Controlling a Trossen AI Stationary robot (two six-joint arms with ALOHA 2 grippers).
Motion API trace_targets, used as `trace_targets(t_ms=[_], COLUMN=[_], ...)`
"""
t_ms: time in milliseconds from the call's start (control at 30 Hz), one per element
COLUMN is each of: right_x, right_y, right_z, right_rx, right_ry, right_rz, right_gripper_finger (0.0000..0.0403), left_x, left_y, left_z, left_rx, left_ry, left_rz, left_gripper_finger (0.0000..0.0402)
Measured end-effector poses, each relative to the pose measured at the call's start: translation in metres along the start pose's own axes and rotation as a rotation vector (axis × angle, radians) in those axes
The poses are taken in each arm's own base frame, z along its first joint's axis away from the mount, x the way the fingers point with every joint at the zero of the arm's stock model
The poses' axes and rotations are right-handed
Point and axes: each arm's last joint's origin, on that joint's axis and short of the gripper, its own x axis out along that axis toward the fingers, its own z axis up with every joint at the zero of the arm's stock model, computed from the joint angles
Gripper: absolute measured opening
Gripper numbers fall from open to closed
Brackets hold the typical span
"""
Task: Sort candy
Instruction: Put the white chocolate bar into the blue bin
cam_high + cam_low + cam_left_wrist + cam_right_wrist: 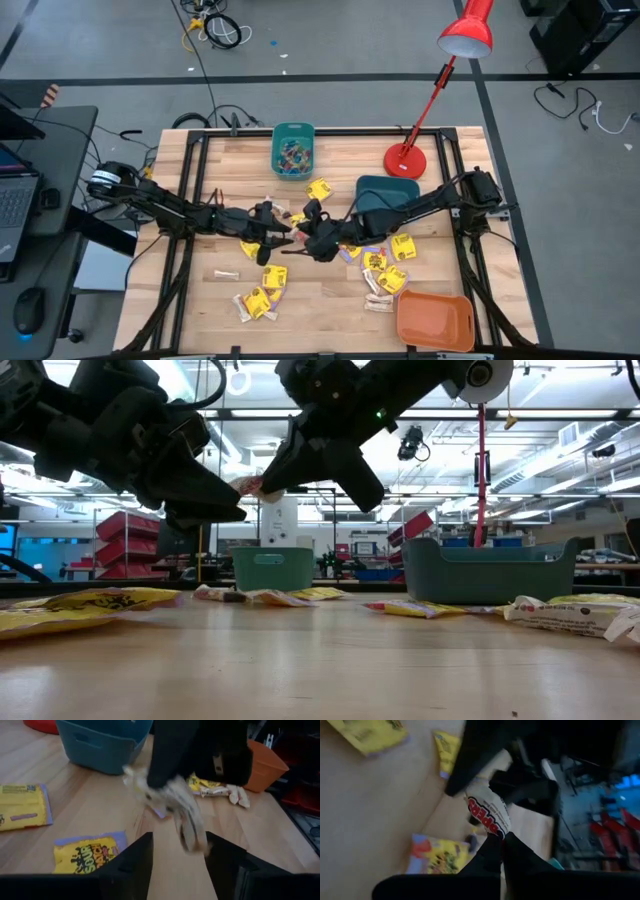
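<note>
- Right gripper (pixel 501 840): fingers pressed together on a pale stick-shaped candy (pixel 487 815), held in the air over the table's centre, above the boards.
- Left gripper (pixel 177 851): fingers spread, facing the same wrapper from 9 o'clock; not gripping it.
- Handover, by judgement: the right keeps its pinch firm and lifts clear only once the left fingers stand free of the wrapper, then carries it to a bin.
- Remaining candy: yellow packets (pixel 263 296) scattered from 6 to 3 o'clock of the grippers; small teal bin (pixel 293 148) at 12, orange bin (pixel 435 320) at 4.
- Legible print: "SOUR" on a yellow packet; red letters reading roughly "PPERS" on the held wrapper.
</note>
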Motion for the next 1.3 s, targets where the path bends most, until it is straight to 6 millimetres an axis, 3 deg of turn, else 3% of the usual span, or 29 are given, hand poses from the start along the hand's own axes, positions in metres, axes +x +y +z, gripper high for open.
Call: trace_targets(t_ms=[400,967,1133,1300], right_x=[-0.037,-0.143,-0.15,-0.139], right_y=[-0.02,-0.075,-0.077,-0.058], right_z=[-0.012,-0.088,-0.104,-0.12], right_rx=[0.03,0.771,0.913,0.945], right_ry=[0.267,0.611,0.685,0.729], right_rz=[-0.116,0.09,0.208,0.31], right_gripper_finger=[0.0001,0.0,0.0,0.0], left_x=[0.0,-0.001,-0.003,-0.005], left_y=[0.002,-0.003,-0.005,-0.003], left_z=[-0.006,0.005,0.012,0.018], left_rx=[0.004,-0.001,0.001,0.039], left_ry=[0.071,-0.032,-0.093,-0.146], left_rz=[-0.004,-0.059,-0.083,-0.048], left_gripper_finger=[0.0178,0.0178,0.0178,0.0178])
